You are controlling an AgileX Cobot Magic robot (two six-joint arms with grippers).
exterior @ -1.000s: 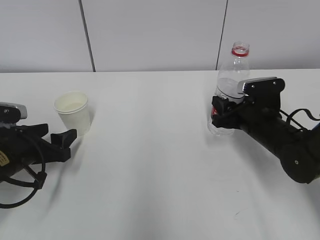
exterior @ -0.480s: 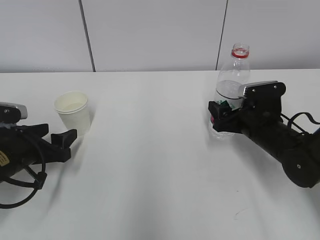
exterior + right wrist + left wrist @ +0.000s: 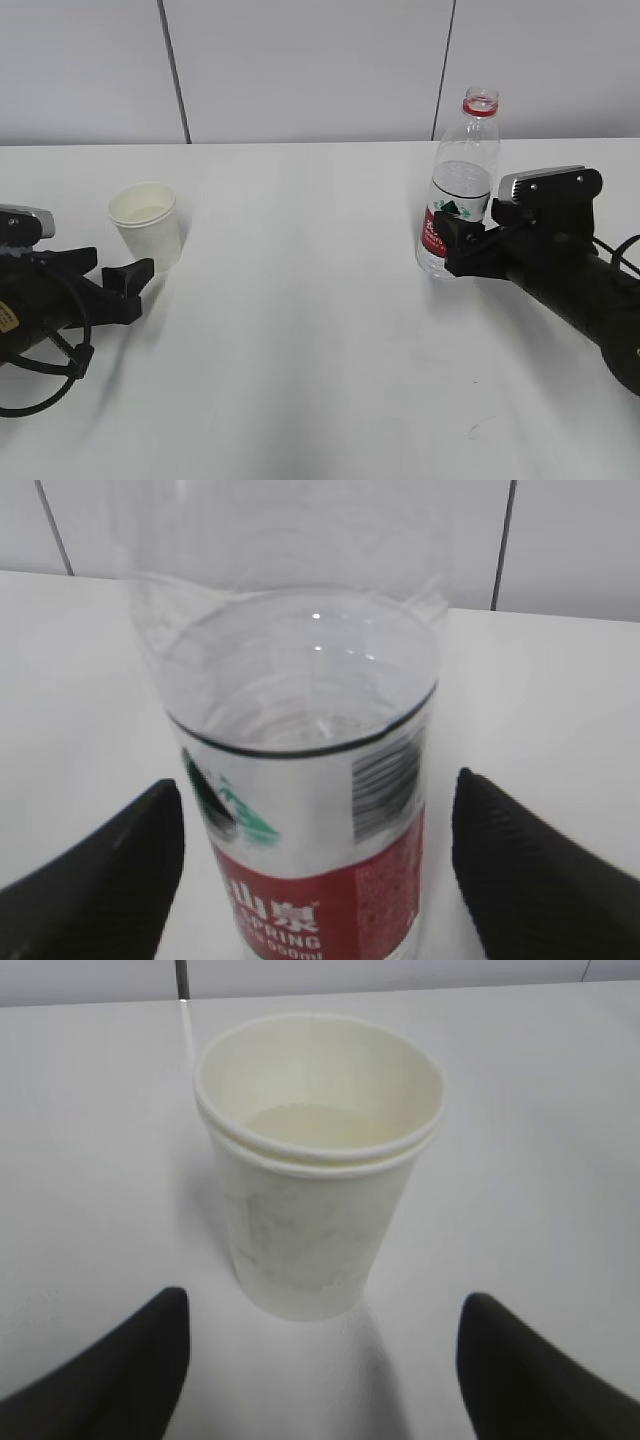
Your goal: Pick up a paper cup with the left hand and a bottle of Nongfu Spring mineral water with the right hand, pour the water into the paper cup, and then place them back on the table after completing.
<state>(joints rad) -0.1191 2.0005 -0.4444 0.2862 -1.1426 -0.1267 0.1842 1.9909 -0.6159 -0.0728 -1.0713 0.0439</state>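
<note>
Clear plastic Nongfu Spring bottle (image 3: 457,190) with red-and-green label, uncapped, upright on the plain white table (image 3: 300,330), partly filled with clear water (image 3: 300,680). Right of bottle: black right hand gripper (image 3: 462,243), fingers spread wide either side of it, apparently not touching. Far left of bottle: white paper cup (image 3: 146,225), upright, liquid inside; black left hand gripper (image 3: 118,278) just before it, also open, gripping nothing.

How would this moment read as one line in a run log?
cup: on table, water inside | bottle: on table, uncapped | left gripper: open | right gripper: open
</note>
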